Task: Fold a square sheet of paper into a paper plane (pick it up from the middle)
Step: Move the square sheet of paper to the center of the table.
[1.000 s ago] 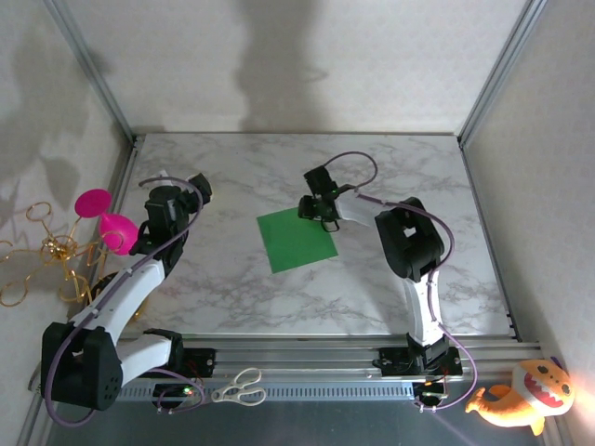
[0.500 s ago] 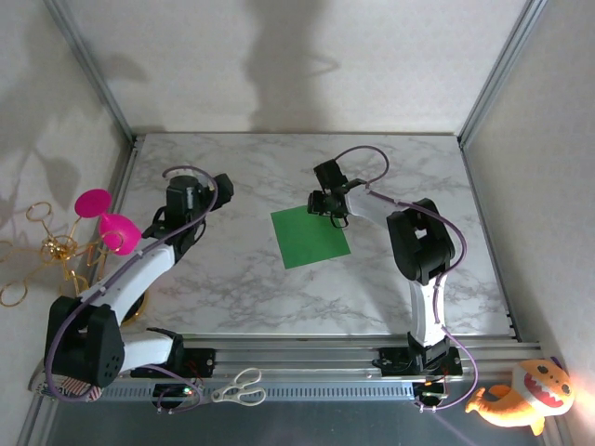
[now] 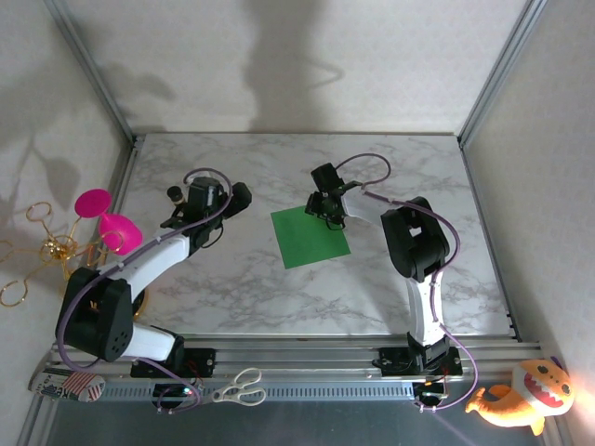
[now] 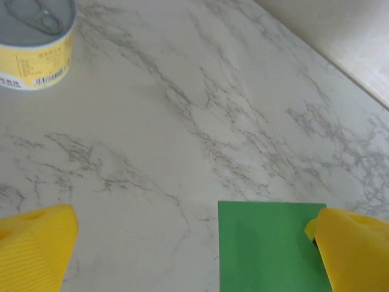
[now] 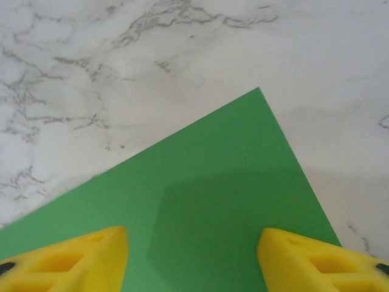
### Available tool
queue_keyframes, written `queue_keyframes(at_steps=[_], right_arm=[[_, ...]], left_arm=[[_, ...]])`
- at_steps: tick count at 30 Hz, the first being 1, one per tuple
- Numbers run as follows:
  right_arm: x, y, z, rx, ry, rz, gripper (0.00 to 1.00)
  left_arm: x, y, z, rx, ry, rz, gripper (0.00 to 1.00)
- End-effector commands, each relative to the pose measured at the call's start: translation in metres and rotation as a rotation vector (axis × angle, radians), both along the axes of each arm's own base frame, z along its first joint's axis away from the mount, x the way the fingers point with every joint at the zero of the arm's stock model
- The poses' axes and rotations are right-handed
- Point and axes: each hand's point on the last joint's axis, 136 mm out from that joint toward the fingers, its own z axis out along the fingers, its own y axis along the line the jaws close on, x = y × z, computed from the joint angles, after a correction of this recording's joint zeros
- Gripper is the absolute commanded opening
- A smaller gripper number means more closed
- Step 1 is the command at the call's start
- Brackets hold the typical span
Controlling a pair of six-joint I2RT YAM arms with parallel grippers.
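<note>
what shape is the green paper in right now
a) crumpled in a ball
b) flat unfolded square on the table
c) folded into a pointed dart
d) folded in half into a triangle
B: the green paper lies flat on the marble table as a full square, and no crease or fold shows on it in the overhead or wrist views.

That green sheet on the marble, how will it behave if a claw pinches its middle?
The square sheet of paper lies dead flat with no visible thickness, so it is probably floppy and would droop around a pinch. The marble table looks smooth, so a push would likely slide it.
</note>
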Motion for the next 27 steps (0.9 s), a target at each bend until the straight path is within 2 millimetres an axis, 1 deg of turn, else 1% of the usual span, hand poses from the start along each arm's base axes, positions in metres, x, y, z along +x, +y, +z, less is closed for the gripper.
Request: queue_keyframes(at_steps=[1, 3, 6, 8, 9, 11, 14, 16, 17, 19, 21, 23, 24, 25, 27], right_arm=[[-0.053, -0.006, -0.034, -0.013, 0.19, -0.158, 0.62], [-0.064, -0.003, -0.034, 0.013, 0.222, -0.232, 0.63], [-0.073, 0.0, -0.029, 0.056, 0.262, -0.33, 0.63], [-0.072, 0.009, -0.02, 0.101, 0.255, -0.321, 0.63], [-0.071, 0.011, -0.014, 0.116, 0.247, -0.324, 0.63], [-0.064, 0.016, 0.006, 0.168, 0.201, -0.315, 0.64], [-0.047, 0.018, 0.046, 0.261, 0.096, -0.282, 0.67], [-0.038, 0.01, 0.069, 0.298, 0.022, -0.268, 0.72], [-0.033, 0.004, 0.077, 0.308, -0.017, -0.255, 0.74], [-0.024, -0.016, 0.086, 0.289, -0.086, -0.235, 0.79], [-0.018, -0.037, 0.086, 0.251, -0.135, -0.2, 0.84], [-0.012, -0.057, 0.088, 0.208, -0.182, -0.181, 0.92], [-0.01, -0.068, 0.088, 0.181, -0.208, -0.173, 0.98], [-0.008, -0.076, 0.091, 0.159, -0.238, -0.159, 0.99], [-0.004, -0.091, 0.094, 0.126, -0.279, -0.151, 0.99]], left_arm=[[-0.002, -0.011, -0.008, -0.035, 0.045, -0.024, 0.99], [-0.003, -0.014, -0.013, -0.039, 0.062, -0.024, 0.99], [-0.006, -0.018, -0.019, -0.049, 0.087, -0.032, 0.99], [-0.008, -0.023, -0.021, -0.053, 0.098, -0.044, 0.99], [-0.01, -0.026, -0.022, -0.054, 0.102, -0.05, 0.99], [-0.012, -0.031, -0.024, -0.05, 0.113, -0.059, 0.99], [-0.018, -0.043, -0.029, -0.025, 0.14, -0.078, 0.99], [-0.023, -0.053, -0.034, -0.01, 0.161, -0.089, 0.99], [-0.025, -0.059, -0.037, -0.001, 0.17, -0.097, 0.99], [-0.029, -0.074, -0.044, 0.029, 0.198, -0.13, 0.99], [-0.033, -0.09, -0.052, 0.083, 0.232, -0.175, 0.99], [-0.036, -0.106, -0.06, 0.151, 0.269, -0.228, 0.99], [-0.038, -0.118, -0.065, 0.179, 0.289, -0.273, 0.99], [-0.04, -0.127, -0.07, 0.205, 0.306, -0.303, 0.99], [-0.042, -0.139, -0.077, 0.254, 0.327, -0.339, 0.99]])
